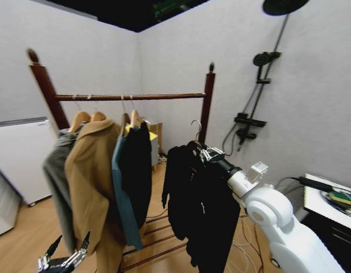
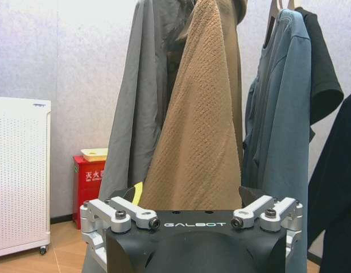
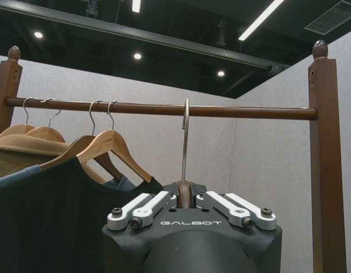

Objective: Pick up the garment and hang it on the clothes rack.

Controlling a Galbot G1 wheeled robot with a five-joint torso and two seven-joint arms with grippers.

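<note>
White-walled room w/ clothes rack [image 1: 129, 96]. Right pincer [image 3: 185, 200] clamped on hanger of garment [image 1: 198, 205], held below rail, near right post. Left pincer [image 1: 64, 259] low, apart, idle.

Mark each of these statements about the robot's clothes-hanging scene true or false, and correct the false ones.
1. The right gripper is shut on the wooden hanger carrying the long black jacket. True.
2. The hanger's metal hook already rests over the dark red-brown wooden rack's round top rail. False: in the head view it hangs below the rail.
3. The left gripper holds the tan long coat. False: it is low, open and empty.
4. The tan coat hangs between a grey garment and a blue-teal jacket. True.
</note>
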